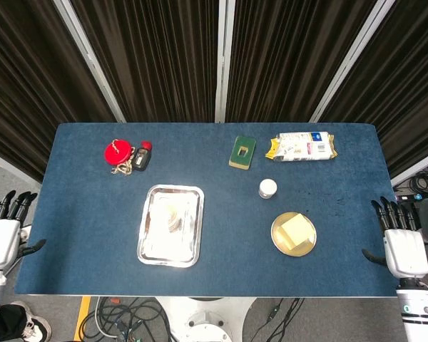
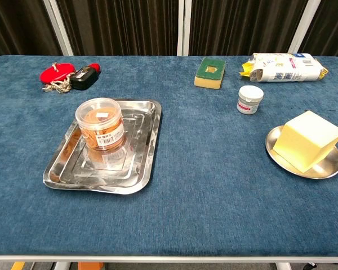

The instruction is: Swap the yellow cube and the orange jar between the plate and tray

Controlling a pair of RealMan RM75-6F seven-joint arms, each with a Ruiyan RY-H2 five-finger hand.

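The orange jar (image 2: 101, 126) with a clear lid stands upright in the steel tray (image 2: 136, 174) left of centre; from above the orange jar (image 1: 172, 216) looks pale inside the steel tray (image 1: 151, 246). The yellow cube (image 2: 307, 139) sits on the round metal plate (image 2: 276, 151) at the right, and the head view shows the yellow cube (image 1: 294, 231) on the round metal plate (image 1: 277, 236). My left hand (image 1: 1, 231) rests off the table's left edge, fingers spread, holding nothing. My right hand (image 1: 402, 242) hangs off the right edge, likewise open. Neither hand appears in the chest view.
A small white jar (image 2: 250, 99) stands behind the plate. A green-yellow sponge (image 2: 210, 72) and a snack bag (image 2: 284, 67) lie at the back right. A red disc (image 2: 54, 73) with a chain and a black key fob (image 2: 84, 78) lie at the back left.
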